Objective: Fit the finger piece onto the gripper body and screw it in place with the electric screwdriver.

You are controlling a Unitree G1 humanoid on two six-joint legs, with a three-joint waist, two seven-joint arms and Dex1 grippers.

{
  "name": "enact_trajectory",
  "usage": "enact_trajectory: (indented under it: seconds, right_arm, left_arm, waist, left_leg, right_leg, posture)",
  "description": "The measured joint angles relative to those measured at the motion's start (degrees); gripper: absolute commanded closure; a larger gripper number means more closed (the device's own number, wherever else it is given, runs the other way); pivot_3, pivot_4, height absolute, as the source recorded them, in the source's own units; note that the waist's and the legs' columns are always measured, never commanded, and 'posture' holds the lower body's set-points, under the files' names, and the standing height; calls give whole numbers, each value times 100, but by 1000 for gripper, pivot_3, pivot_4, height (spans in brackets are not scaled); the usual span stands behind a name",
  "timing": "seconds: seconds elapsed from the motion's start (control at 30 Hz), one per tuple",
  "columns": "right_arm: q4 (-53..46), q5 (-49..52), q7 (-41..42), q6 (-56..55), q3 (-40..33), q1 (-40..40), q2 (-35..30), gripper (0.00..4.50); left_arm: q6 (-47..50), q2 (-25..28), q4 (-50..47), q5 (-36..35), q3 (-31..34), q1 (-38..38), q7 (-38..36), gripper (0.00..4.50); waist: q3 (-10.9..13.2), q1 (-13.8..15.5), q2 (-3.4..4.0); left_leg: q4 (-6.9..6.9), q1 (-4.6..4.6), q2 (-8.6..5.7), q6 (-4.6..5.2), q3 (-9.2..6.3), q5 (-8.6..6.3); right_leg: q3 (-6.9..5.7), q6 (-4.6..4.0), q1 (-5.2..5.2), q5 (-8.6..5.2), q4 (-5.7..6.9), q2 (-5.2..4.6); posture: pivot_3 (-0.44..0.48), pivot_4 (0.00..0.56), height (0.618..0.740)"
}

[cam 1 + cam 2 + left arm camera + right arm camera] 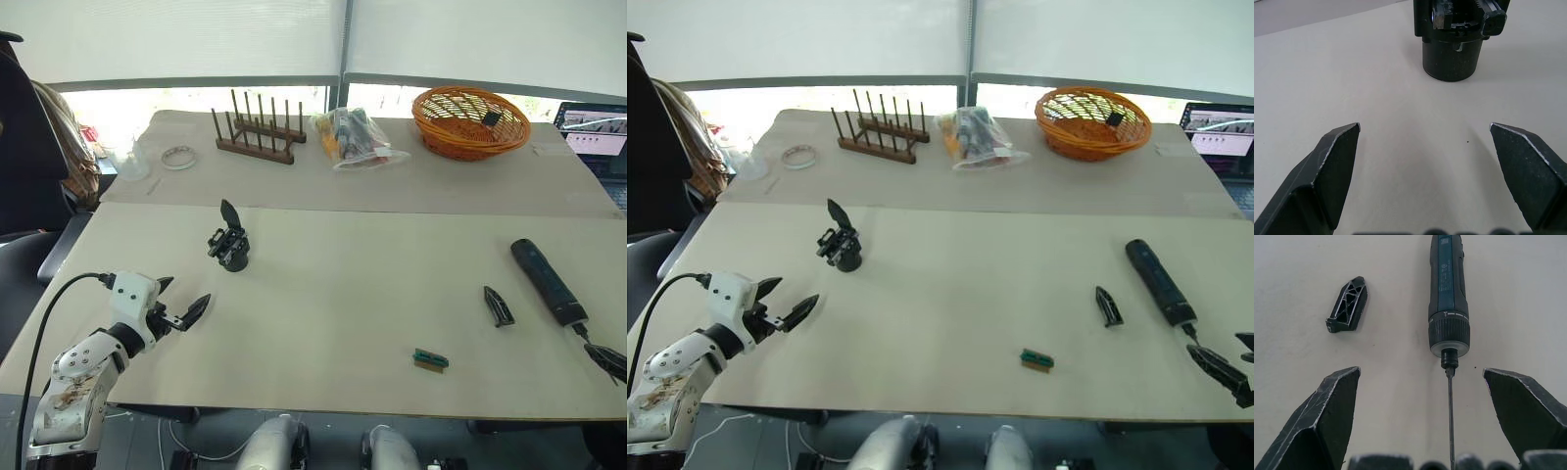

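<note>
Right claw (1420, 418), spread and empty at the desk's right edge, is nearer the finger piece (498, 305), which probably lies lengthwise front-to-back.

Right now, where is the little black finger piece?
The finger piece lies flat on the table's right side, just left of the electric screwdriver and up-right of the small green block, near the right gripper.

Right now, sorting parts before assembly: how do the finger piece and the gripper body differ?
The finger piece lies flat on the robot's right side, beside the screwdriver; the gripper body stands upright on the left. The finger piece is slim with open ribbing; the gripper body is chunky on a round base. Both are black.
</note>
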Motion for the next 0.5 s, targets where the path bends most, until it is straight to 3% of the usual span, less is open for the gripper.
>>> enact_trajectory:
  seconds: [0.13, 0.27, 0.5]
  right_arm:
    - [-357, 38, -10, 9, 169, -336, -6, 56]
    - [-1440, 513, 100, 151, 682, -868, -224, 56]
    - [-2486, 1361, 238, 702, 1575, -1583, -518, 56]
  left_arm:
    - [35, -103, 133, 44, -123, -275, 105, 0]
    - [-4, -211, 366, 169, -521, -787, 177, 0]
    - [-292, -463, 1310, 400, -810, -1584, 258, 0]
  waist:
    - [0, -6, 1]
    - [0, -13, -2]
    - [3, 41, -19]
  left_leg:
    - [2, 2, 0, -3, 1, 2]
    - [-1, 1, 1, -6, -2, 4]
    - [10, -14, -1, -4, -11, 4]
  right_leg:
    - [0, 1, 0, 2, 5, 1]
    - [-6, 2, -1, 6, 6, 11]
    - [-13, 4, 2, 7, -3, 36]
  posture:
    - [0, 150, 740]
    - [0, 150, 740]
    - [0, 150, 740]
